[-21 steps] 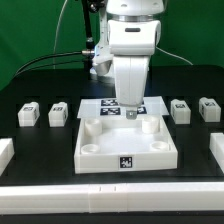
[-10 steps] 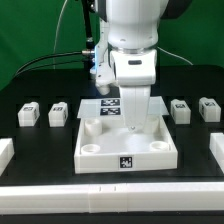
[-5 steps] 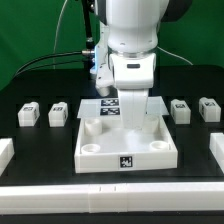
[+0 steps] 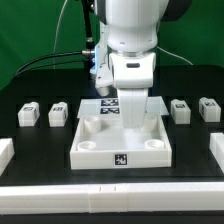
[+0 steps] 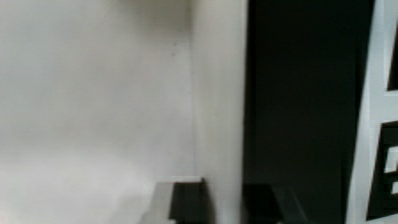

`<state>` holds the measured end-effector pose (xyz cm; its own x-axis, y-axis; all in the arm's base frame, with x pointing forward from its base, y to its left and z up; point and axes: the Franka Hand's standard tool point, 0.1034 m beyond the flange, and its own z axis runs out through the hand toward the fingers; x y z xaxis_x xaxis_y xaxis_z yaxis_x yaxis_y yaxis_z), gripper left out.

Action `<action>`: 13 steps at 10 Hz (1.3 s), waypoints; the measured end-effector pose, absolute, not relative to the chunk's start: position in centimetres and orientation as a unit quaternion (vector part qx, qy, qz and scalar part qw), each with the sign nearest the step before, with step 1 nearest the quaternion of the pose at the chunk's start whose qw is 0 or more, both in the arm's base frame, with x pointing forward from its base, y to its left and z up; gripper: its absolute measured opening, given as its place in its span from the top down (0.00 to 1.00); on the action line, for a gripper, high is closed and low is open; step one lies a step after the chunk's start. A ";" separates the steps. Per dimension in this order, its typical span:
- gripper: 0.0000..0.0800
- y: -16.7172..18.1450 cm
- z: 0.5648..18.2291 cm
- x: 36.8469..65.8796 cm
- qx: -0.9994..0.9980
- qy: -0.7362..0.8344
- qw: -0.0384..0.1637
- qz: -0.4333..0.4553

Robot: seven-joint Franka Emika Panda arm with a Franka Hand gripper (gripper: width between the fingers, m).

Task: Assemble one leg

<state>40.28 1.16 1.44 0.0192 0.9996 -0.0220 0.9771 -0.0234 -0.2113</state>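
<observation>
The large white square panel [image 4: 100,158] with round corner sockets lies in the middle of the black table. My gripper [image 4: 130,122] reaches down onto its far rim. In the wrist view the gripper [image 5: 226,190] straddles the rim of the panel [image 5: 107,100], one dark finger [image 5: 187,203] on the white side and one on the black table side, shut on it. The legs are small white tagged blocks. Two stand at the exterior view's left [image 4: 28,114] [image 4: 59,113] and two at its right [image 4: 181,109] [image 4: 209,108], all apart from the gripper.
The marker board [image 4: 100,104] lies just behind the panel and shows at the wrist view's edge [image 5: 381,150]. White bars lie at the exterior view's left [image 4: 5,152] and right [image 4: 217,148]. A white ledge [image 4: 110,192] runs along the front.
The arm came down onto the panel's far rim. In the last half second the panel's front edge has shifted away from the camera, while the arm stays almost still.
</observation>
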 end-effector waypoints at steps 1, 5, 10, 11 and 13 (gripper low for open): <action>0.91 1.2 1.4 40.3 -0.711 -0.695 0.068 0.082; 0.91 1.2 1.4 40.3 -0.711 -0.696 0.068 0.082; 0.91 3.5 1.4 42.7 -0.709 -0.699 0.060 0.067; 0.91 4.3 1.4 43.4 -0.709 -0.700 0.059 0.063; 0.91 6.1 1.4 44.6 -0.709 -0.700 0.059 0.057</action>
<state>44.62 6.11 1.45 0.0134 0.9999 0.0028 0.9865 -0.0128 -0.1635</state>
